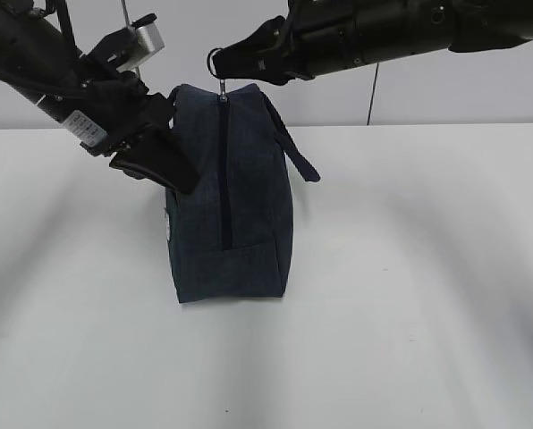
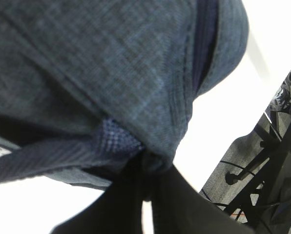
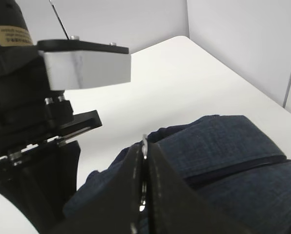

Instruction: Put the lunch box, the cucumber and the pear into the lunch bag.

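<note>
The dark navy lunch bag (image 1: 235, 232) stands on its end on the white table, its zipper (image 1: 224, 170) running down the facing side, closed. My left gripper (image 1: 173, 174) is shut on a fold of the bag's fabric (image 2: 157, 156) beside a padded handle (image 2: 48, 158). My right gripper (image 1: 222, 63) reaches in from the upper right and is shut on the metal ring pull (image 1: 214, 63) at the bag's top. In the right wrist view the ring pull (image 3: 144, 141) shows as a thin sliver between the closed fingers. The lunch box, the cucumber and the pear are out of view.
The white table (image 1: 410, 268) spreads around the bag, with a pale wall behind. The other handle (image 1: 293, 152) hangs off the bag's right side. The left arm's camera block (image 3: 84, 66) sits close to my right gripper. Beyond the table edge a metal frame (image 2: 262, 185) shows.
</note>
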Robot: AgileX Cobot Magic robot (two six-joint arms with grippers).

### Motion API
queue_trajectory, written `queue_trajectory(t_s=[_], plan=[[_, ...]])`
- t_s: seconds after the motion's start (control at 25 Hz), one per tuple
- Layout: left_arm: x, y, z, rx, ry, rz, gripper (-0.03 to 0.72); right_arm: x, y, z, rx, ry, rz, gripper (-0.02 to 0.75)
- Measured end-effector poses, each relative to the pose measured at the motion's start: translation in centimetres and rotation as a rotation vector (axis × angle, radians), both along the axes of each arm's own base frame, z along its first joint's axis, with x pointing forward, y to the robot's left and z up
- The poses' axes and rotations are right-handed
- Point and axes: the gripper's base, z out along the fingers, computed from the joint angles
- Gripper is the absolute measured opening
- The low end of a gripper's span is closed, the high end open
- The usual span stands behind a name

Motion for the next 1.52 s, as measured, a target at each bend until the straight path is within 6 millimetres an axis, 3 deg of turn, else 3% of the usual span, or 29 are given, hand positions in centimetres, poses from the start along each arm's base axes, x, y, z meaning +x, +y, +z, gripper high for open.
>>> queue_trajectory(t_s=[0.52,0.84,1.52], plan=[[-0.1,0.3,-0.3,0.047,0.011,0.002,0.008,4.4,1.3,-1.1,0.042,-0.021,-0.019,-0.016],[-0.1,1.0,-0.7,0.14,0.039,0.03,0.008,7.4,2.2,-3.0,0.09,0.005,-0.004,-0.016],[-0.6,2.0,0.6,0.241,-0.052,0.022,0.008,11.1,0.8,-4.4,0.165,0.086,-0.116,-0.016]])
